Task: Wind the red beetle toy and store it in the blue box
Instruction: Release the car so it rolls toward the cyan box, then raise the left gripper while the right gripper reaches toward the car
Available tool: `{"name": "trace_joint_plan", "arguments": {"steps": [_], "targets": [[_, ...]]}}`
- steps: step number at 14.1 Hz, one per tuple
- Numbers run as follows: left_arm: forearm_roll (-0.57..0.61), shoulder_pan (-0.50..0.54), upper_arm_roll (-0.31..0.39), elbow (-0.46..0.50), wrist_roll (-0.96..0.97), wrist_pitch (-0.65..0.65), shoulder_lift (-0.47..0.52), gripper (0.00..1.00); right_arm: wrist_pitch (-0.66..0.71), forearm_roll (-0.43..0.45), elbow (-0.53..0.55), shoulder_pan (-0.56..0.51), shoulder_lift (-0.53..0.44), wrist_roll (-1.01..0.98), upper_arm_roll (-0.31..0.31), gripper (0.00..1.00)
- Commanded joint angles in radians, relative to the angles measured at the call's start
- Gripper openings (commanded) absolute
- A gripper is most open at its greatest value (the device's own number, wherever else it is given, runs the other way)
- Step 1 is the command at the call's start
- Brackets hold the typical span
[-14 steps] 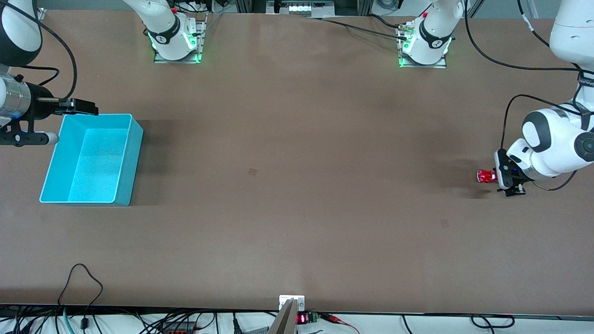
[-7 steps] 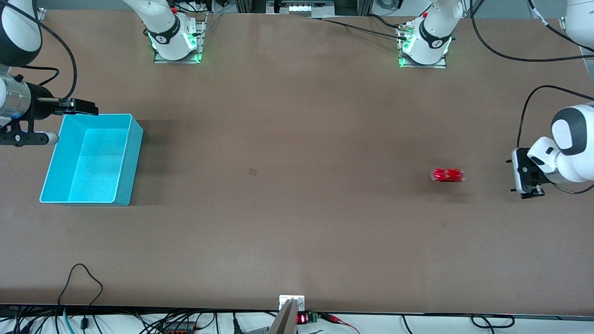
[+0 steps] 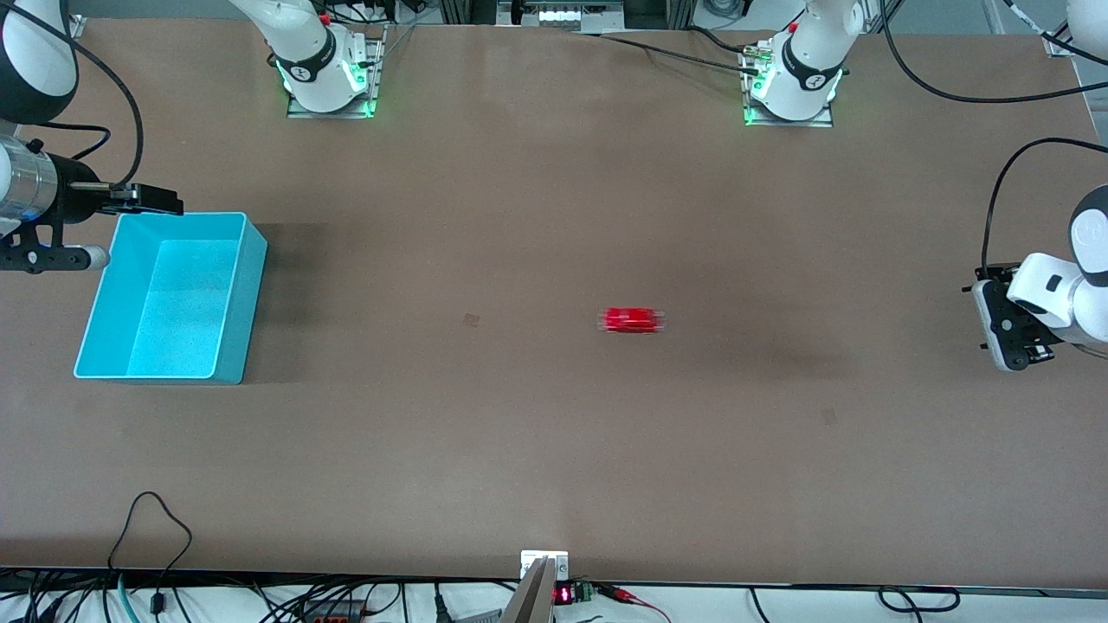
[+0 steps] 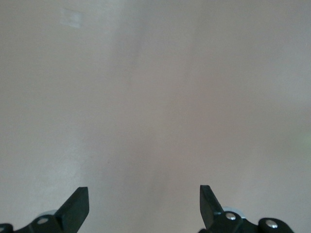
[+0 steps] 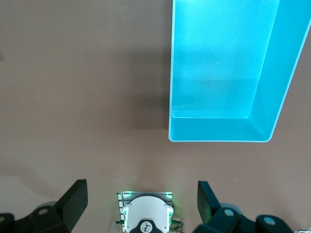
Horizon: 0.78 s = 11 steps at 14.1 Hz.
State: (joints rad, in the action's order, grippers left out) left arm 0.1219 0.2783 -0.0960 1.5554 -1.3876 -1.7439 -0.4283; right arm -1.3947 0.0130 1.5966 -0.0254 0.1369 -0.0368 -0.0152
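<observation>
my left gripper hangs over bare table at the left arm's end, fingers spread wide with nothing between them. my right gripper hovers just beside the blue box at the right arm's end, over the table by the box's corner, also spread and empty.

the red beetle toy is loose near the middle of the table, blurred as if rolling, well apart from both grippers and from the box.

the risk i judge: the toy may drift off line and miss the box, or hit its outer wall and stop outside, since nothing guides it. if i grab at it while it rolls, i could knock it aside or tip it.
</observation>
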Motion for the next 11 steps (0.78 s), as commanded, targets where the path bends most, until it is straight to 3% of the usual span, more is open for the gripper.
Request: {"name": "trace_joint_plan", "arguments": {"steps": [1, 7, 11], "targets": [[0.044, -0.007, -0.001, -0.017, 0.106, 0.052, 0.06, 1.0, 0.008, -0.01, -0.007, -0.004, 0.001, 0.011, 0.003, 1.0], [0.045, -0.013, -0.031, -0.023, 0.401, 0.118, 0.195, 1.0, 0.006, -0.01, -0.006, -0.002, 0.0, 0.002, 0.003, 1.0], [0.05, -0.019, -0.047, -0.113, 0.473, 0.17, 0.203, 1.0, 0.006, -0.01, -0.006, -0.001, 0.001, 0.0, 0.003, 1.0]]}}
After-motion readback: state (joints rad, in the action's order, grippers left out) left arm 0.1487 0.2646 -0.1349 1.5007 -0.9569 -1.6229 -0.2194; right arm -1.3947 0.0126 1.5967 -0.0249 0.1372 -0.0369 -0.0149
